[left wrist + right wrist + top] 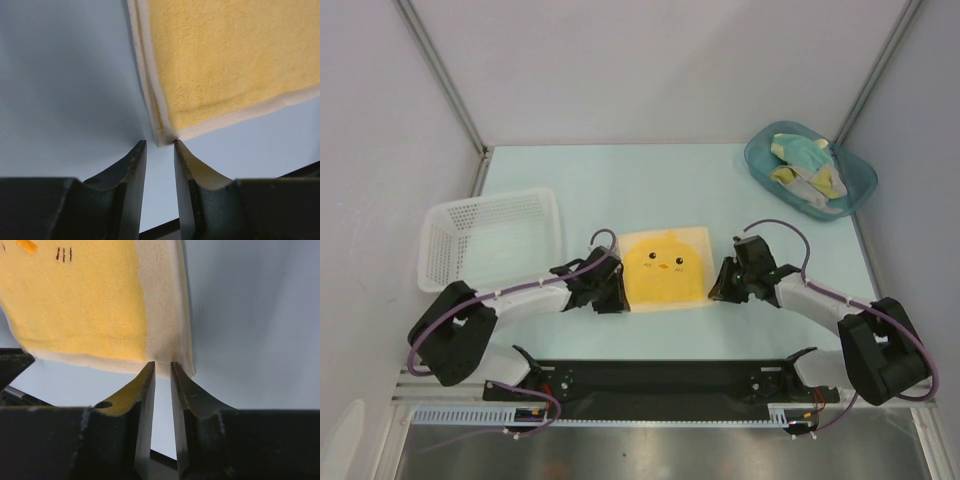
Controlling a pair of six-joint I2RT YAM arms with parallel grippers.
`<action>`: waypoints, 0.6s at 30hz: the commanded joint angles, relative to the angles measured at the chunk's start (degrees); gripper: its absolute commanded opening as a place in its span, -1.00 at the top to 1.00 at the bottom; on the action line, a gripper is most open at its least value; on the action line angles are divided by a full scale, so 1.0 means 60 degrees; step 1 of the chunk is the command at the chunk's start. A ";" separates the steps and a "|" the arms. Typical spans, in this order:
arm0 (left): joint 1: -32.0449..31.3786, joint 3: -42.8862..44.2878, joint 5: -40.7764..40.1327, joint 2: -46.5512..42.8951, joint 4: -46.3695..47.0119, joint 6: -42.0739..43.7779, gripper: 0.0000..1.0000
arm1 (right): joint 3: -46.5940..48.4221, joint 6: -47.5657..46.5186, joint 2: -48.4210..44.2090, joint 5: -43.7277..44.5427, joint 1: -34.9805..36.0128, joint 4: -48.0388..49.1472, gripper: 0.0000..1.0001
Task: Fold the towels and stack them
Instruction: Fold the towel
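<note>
The yellow chick-face towel (665,268) lies flat on the table between my two grippers, and its left edge shows two layers. My left gripper (611,300) is at its near left corner. In the left wrist view the jaws (159,143) stand narrowly apart, with that white-hemmed corner (162,135) at their tips. My right gripper (717,292) is at the near right corner, and its jaws (162,364) are slightly open at the white border (165,315). More towels (804,166), pale yellow, teal and grey, lie crumpled in the teal tub (765,170).
A white mesh basket (490,240) stands at the left, beside my left arm. The teal tub sits at the far right corner. Grey walls close in the table on three sides. A black rail (660,378) runs along the near edge.
</note>
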 commanded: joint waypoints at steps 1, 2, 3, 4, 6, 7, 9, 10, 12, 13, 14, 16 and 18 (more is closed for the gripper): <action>0.0005 0.0548 -0.1020 -0.0070 -0.0963 0.0279 0.31 | -0.0110 0.0312 -0.0484 0.0084 0.0295 0.0097 0.50; 0.0092 0.0651 -0.1035 -0.0099 -0.1109 0.0323 0.29 | -0.0095 0.0341 -0.0558 0.0055 0.0338 0.0010 0.50; 0.0137 0.0754 -0.1021 -0.0129 -0.1198 0.0353 0.28 | 0.0036 0.0385 -0.0747 0.0054 0.0368 -0.0238 0.49; 0.0224 0.0885 -0.1049 -0.0158 -0.1315 0.0512 0.24 | 0.0153 0.0386 -0.0865 0.0083 0.0383 -0.0400 0.47; 0.0633 0.1397 -0.1006 -0.0333 -0.1477 0.0761 0.16 | 0.0721 0.0226 -0.1114 0.0128 0.0354 -0.0956 0.41; 0.0809 0.1776 -0.0658 -0.0407 -0.1332 0.1242 0.07 | 0.1001 0.0065 -0.1130 0.0171 0.0324 -0.1074 0.29; 0.1293 0.2290 0.0076 -0.0437 -0.0673 0.1975 -0.02 | 0.1920 -0.0608 -0.1028 0.0085 -0.0141 -0.1193 0.13; 0.1425 0.3003 0.0209 -0.0306 -0.0541 0.2747 -0.06 | 0.2231 -0.0886 -0.0650 -0.0177 -0.0377 -0.1091 0.05; 0.1835 0.3827 0.0618 0.0378 -0.0554 0.3513 -0.12 | 0.2847 -0.1747 -0.0107 -0.1231 -0.0846 -0.0652 0.00; 0.1996 0.4643 0.0809 0.0674 -0.0641 0.4155 -0.12 | 0.3459 -0.1971 0.0577 -0.1467 -0.1036 -0.0549 -0.04; 0.2360 0.5028 0.1086 0.0967 -0.0888 0.4422 -0.07 | 0.3769 -0.2190 0.0917 -0.1803 -0.1096 -0.0417 -0.06; 0.2786 0.5993 0.1395 0.1872 -0.1110 0.4993 -0.01 | 0.4835 -0.2981 0.1650 -0.1966 -0.1315 -0.0635 -0.19; 0.3227 0.6407 0.1701 0.2344 -0.1227 0.5244 -0.04 | 0.5585 -0.3712 0.2675 -0.2143 -0.1579 -0.1102 -0.21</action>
